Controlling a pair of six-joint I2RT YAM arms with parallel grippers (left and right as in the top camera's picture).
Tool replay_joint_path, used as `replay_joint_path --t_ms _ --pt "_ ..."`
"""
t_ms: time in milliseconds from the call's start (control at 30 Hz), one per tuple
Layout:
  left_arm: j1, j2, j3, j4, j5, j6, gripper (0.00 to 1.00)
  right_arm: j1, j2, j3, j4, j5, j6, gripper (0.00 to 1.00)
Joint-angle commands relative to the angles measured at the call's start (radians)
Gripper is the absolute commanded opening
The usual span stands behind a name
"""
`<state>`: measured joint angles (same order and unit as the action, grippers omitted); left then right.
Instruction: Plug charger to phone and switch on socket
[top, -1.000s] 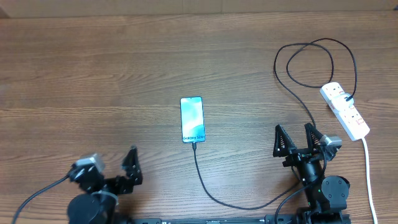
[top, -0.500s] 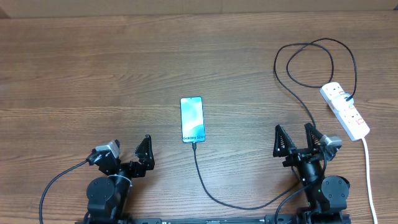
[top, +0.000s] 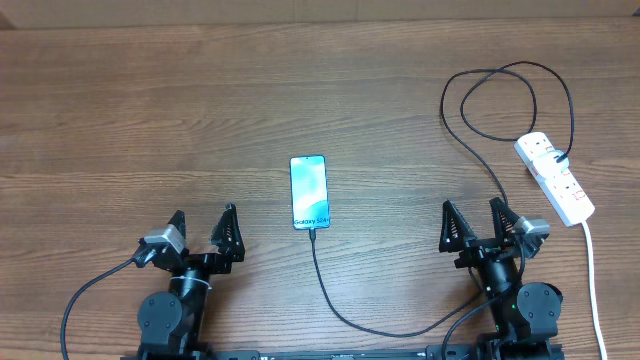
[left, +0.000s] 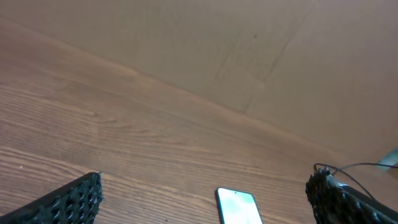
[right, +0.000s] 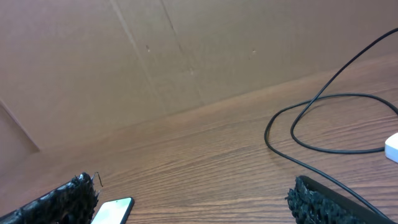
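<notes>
**Left arm squaring up to the phone, both end effectors empty**

Over the last second the left end effector (top: 203, 222) is swinging round from a skewed pose at the near left corner, and it is now pointing straight up the surface (top: 150, 100), mirroring the right end effector (top: 471, 212). The right one is not shifting at all. Both are standing with their jaws spread as wide as they go, gripping nothing and touching nothing.

The phone (top: 309, 192) is lying flat mid-surface, screen lit, between and ahead of the two arms. The charger (top: 345, 318) is running from the phone's near end, where its tip looks seated, though that is too small to confirm. From there it loops to the socket (top: 556, 178) at the far right. Nothing among these is moving.

Judging by this, the arms are settling into a neutral stance, and the socket's switch state is not readable here.
</notes>
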<state>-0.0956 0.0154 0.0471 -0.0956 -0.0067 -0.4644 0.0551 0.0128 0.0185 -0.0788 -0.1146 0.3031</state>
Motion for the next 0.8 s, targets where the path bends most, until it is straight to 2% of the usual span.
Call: replay_joint_path --t_ms 0,133,567,767 --pt "0.006 -0.012 -0.043 0.034 -0.021 0.023 1.0 0.005 -0.01 -0.011 0.005 0.013 0.004 1.0" --pt "0.006 -0.012 -0.042 0.023 -0.03 0.024 0.99 0.005 -0.01 -0.011 0.005 0.013 0.004 1.0" --pt "0.006 -0.012 -0.042 0.015 0.0 0.148 1.0 0.005 -0.01 -0.011 0.005 0.013 0.004 1.0" --pt "0.006 -0.012 -0.042 0.016 0.0 0.154 1.0 0.005 -0.01 -0.011 0.005 0.013 0.004 1.0"
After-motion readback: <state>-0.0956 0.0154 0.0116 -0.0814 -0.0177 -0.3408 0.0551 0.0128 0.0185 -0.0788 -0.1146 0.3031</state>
